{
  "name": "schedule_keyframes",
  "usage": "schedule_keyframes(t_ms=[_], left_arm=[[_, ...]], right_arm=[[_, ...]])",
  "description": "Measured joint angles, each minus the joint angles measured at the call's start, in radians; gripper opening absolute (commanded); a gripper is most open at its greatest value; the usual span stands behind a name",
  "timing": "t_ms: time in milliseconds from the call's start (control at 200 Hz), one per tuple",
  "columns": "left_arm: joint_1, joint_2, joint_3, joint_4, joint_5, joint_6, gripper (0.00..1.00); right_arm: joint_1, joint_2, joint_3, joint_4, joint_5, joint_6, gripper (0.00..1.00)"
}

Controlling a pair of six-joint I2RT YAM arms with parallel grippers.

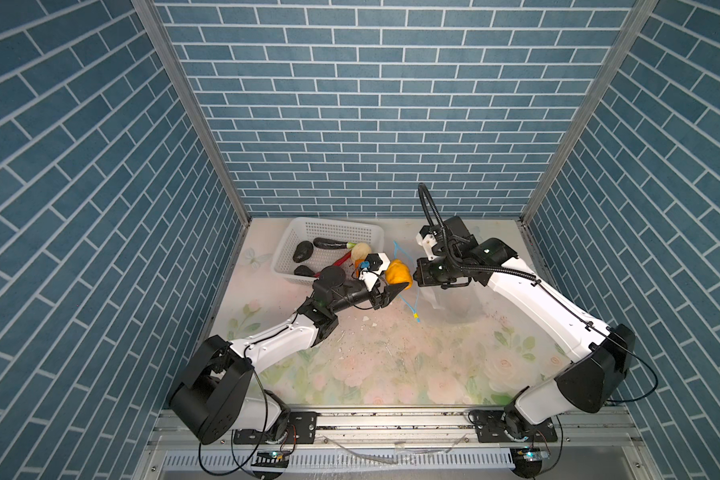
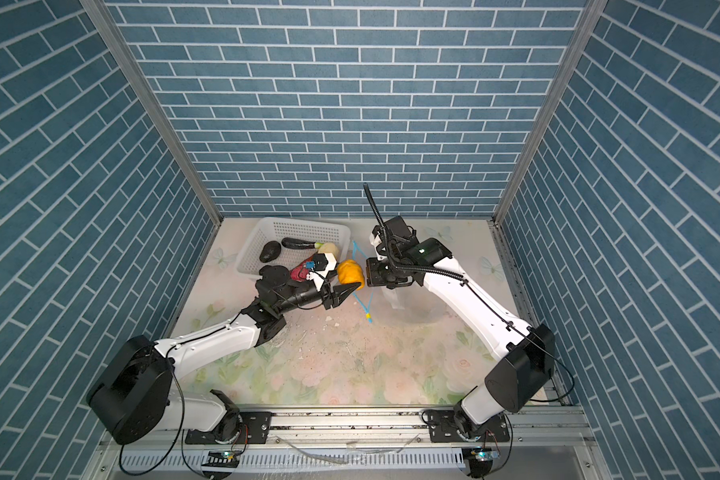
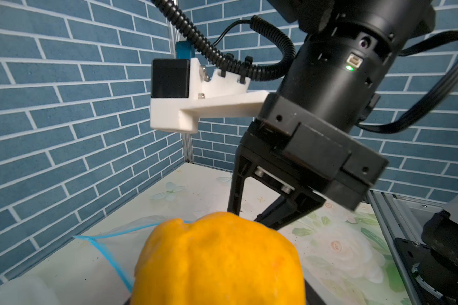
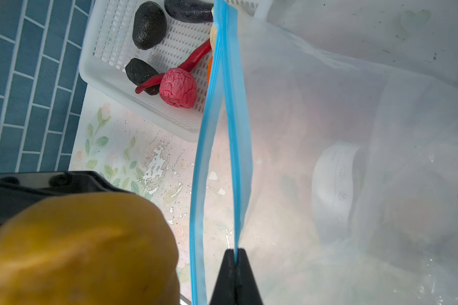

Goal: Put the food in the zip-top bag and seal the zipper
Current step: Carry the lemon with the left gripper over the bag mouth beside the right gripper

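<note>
Left gripper (image 1: 398, 280) is clasping a yellow-orange lump (image 1: 399, 270) between its jaws, which are standing wide around it, near the middle of the table (image 1: 391, 365) toward the back edge. The lump is sitting just beside the mouth of the clear bag (image 4: 328, 132), not yet inside it. Right gripper (image 4: 234, 266) is pinching one lip of the blue zipper (image 4: 224, 79), jaws fully together on the strip, and the two blue lips are standing apart below the pinch, so the mouth is gaping. The rest of the bag is lying slack over the right half of the table, a white label patch showing through the plastic. In a top view the zipper's small yellow slider (image 1: 415, 316) is lying at the strip's nearer end. A white basket (image 4: 95, 71) is sitting at the back-left corner of the table, just beside the far end of the zipper. Inside it are lying three black pieces (image 4: 149, 25), a red chili (image 4: 193, 59) and a pink lump (image 4: 178, 88), the chili touching the pink lump; a cream-white lump (image 1: 361, 250) is resting by the basket's right wall.
</note>
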Motion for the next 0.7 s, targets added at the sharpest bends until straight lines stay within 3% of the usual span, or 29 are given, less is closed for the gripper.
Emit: schedule_keyframes(t_ms=[700], left_arm=[[-0.011,0.022,0.007,-0.112,0.034,0.019,0.52]], right_arm=[[-0.004,-0.042,-0.017,-0.002,-0.015,-0.008,0.00]])
